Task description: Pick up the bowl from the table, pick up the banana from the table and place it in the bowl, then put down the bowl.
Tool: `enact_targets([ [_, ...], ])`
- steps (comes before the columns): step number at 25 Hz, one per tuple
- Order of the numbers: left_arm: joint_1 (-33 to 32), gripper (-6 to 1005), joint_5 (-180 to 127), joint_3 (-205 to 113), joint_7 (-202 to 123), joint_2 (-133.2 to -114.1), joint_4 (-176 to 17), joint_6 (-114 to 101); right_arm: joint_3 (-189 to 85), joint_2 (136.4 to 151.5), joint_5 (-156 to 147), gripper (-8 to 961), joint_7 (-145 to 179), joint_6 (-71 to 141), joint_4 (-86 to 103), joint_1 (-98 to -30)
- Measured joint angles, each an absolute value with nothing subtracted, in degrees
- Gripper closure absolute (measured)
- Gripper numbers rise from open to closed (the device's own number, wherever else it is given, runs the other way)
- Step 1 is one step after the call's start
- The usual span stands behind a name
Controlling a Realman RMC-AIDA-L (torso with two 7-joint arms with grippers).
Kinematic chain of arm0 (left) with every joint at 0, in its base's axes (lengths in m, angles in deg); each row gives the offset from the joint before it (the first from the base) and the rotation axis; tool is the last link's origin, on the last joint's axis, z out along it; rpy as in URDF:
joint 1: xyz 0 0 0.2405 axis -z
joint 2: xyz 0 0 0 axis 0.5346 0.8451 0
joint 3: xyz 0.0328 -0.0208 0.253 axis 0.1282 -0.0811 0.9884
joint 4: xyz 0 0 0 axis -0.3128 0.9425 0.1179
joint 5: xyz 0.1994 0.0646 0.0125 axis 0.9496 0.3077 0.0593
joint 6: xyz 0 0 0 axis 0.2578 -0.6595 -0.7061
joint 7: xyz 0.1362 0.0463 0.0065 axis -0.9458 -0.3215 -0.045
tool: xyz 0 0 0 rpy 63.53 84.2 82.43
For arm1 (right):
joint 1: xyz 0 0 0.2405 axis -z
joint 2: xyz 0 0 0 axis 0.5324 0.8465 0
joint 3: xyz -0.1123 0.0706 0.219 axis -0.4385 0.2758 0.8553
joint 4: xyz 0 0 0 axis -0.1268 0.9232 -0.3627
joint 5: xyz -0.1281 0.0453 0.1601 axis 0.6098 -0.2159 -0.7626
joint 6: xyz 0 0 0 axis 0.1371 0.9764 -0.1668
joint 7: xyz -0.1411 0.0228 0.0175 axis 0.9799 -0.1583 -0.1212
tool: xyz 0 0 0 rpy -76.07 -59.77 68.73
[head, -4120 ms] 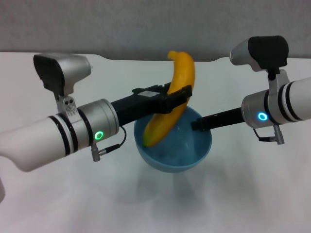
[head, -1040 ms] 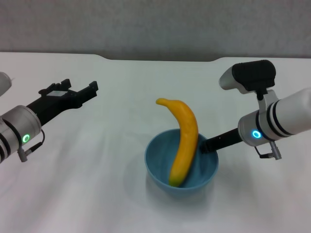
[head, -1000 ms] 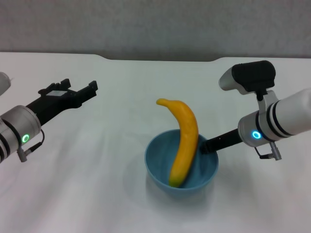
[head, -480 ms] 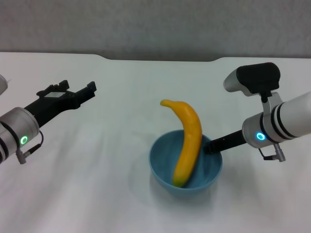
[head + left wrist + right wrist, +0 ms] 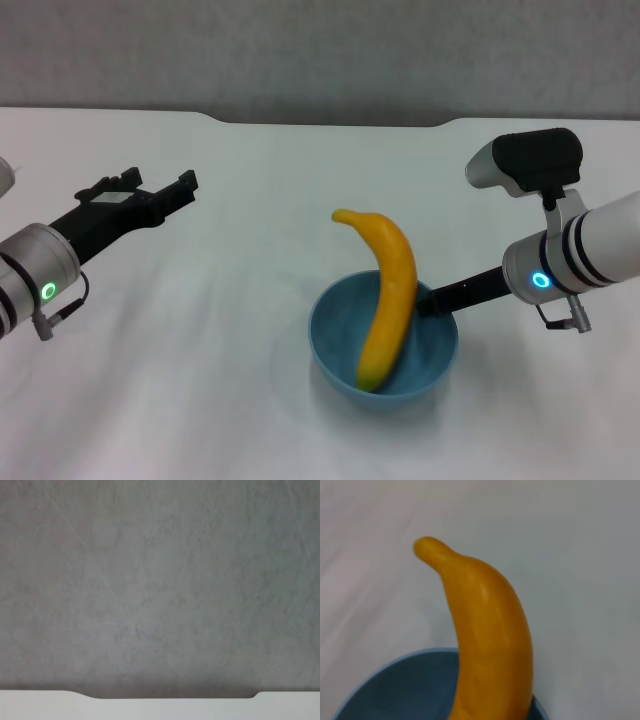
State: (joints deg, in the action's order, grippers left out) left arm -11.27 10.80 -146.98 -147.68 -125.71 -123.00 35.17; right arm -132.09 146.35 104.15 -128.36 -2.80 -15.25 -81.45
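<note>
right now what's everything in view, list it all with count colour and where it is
bowl: one, light blue, on the table in front of the robot, toward its right
banana: one, yellow-orange, leaning in the bowl with its upper end sticking out above the far rim
table: one, white, across the whole work area
wall: one, grey, behind the table
left gripper: one, black, open, empty, off to the robot's left
right gripper: one, black, at the bowl's right rim

Even, soft light fills the head view, with only a faint shadow on the table (image 5: 250,400) around the bowl (image 5: 383,340). The right wrist view is soft and blurred, the banana (image 5: 485,640) showing a mild sheen. The left wrist view is dim grey.
</note>
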Motion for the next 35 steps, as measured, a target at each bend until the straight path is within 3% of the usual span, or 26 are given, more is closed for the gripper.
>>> enact_targets([
  [8,-11.8,105,10.8,-147.1,-147.9,-125.71,-122.9,35.8,-133.0,146.33,104.9,706,-128.2,-3.5,-20.7,-78.5],
  [12,-12.3,105,10.8,-147.4,-148.7,-125.71,-122.9,36.1,-134.2,146.29,105.0,484,-128.5,-4.2,-31.0,-72.4],
  [18,-14.0,106,4.9,-148.2,-153.5,-125.65,-122.1,39.1,-134.2,146.09,106.3,240,-128.2,-5.9,-38.4,-67.9],
  [24,-14.9,106,1.6,-153.7,-157.2,-125.5,-116.9,49.2,-133.3,146.08,108.5,63,-128.2,-6.7,-49.9,-61.1],
  [31,-15.6,106,0.5,-155.5,-159.2,-125.58,-115.3,53.7,-134.0,146.3,110.1,64,-126.0,0.5,-65.3,-49.4],
  [35,-15.6,106,-2.2,-155.8,-162.6,-125.53,-112.1,54.7,-135.4,146.25,105.6,69,-120.2,7.8,-66.2,-46.4],
])
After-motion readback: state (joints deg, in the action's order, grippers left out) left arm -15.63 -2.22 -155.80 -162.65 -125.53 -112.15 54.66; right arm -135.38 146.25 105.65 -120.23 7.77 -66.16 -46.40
